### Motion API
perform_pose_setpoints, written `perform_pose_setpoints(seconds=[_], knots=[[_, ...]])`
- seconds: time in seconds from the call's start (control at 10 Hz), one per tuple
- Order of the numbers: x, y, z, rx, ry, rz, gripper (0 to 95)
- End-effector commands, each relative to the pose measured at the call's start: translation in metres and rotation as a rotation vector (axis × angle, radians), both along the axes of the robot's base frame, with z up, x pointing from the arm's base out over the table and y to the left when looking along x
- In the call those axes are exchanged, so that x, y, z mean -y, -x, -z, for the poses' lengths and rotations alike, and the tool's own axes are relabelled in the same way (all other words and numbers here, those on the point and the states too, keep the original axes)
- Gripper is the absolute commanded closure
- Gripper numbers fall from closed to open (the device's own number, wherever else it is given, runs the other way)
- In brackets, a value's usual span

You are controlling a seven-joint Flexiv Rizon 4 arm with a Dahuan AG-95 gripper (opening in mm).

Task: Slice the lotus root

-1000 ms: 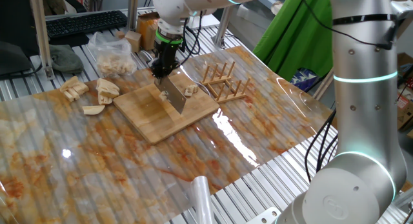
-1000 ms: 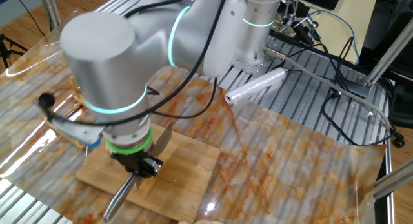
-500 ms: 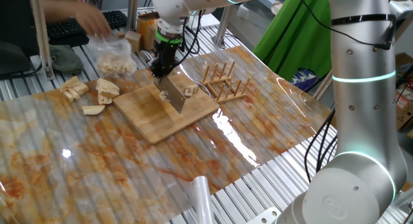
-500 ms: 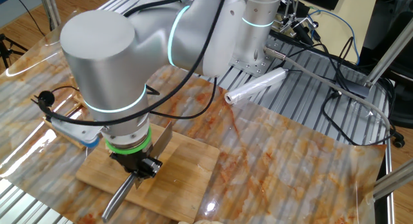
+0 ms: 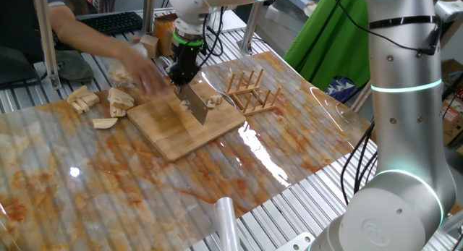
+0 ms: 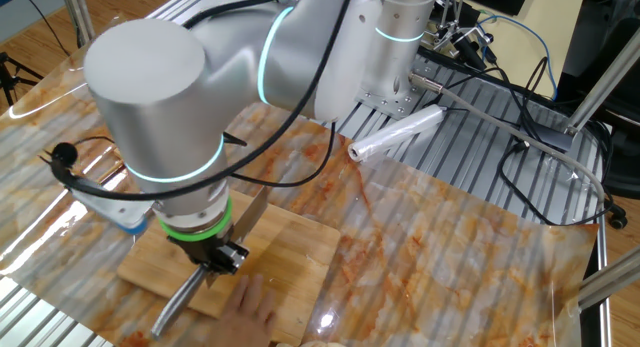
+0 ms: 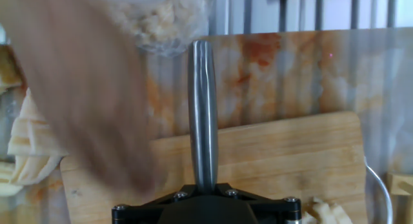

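Tool (image 5: 182, 77) points down over the cutting board (image 5: 170, 124), clenched on the knife (image 5: 195, 108); steel handle (image 7: 202, 114) sticks out level, blade edge down on the board. Board sits on the table (image 5: 87, 186) near its far edge. Small lotus root piece (image 5: 213, 102) lies on the board just beside the blade, toward the wooden rack (image 5: 252, 94). More lotus root chunks (image 5: 108, 105) lie on the table off the board's left corner. A person's hand (image 5: 145, 71), blurred, reaches over the board's far-left corner beside the tool; same hand at the board edge in the other fixed view. Plastic roll (image 5: 224, 218) lies at the table's near edge.
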State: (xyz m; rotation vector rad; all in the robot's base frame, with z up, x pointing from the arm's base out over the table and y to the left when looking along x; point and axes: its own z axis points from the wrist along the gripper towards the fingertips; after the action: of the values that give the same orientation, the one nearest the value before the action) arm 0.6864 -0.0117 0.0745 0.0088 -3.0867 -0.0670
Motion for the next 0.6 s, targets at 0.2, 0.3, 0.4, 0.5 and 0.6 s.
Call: perform_pose_setpoints(seconds=[0.2, 0.3, 0.4, 0.5, 0.6], knots=[[0.0094, -0.0037, -0.0075, -0.005, -0.005, 0.042, 95.0], [0.0097, -0.004, -0.0076, 0.001, -0.011, 0.057, 95.0], [0.0101, -0.0048, -0.0079, 0.018, -0.004, 0.054, 95.0], [0.0103, -0.0061, -0.008, 0.019, -0.005, 0.053, 95.0], [0.0113, -0.0076, -0.0092, 0.021, -0.007, 0.057, 95.0]])
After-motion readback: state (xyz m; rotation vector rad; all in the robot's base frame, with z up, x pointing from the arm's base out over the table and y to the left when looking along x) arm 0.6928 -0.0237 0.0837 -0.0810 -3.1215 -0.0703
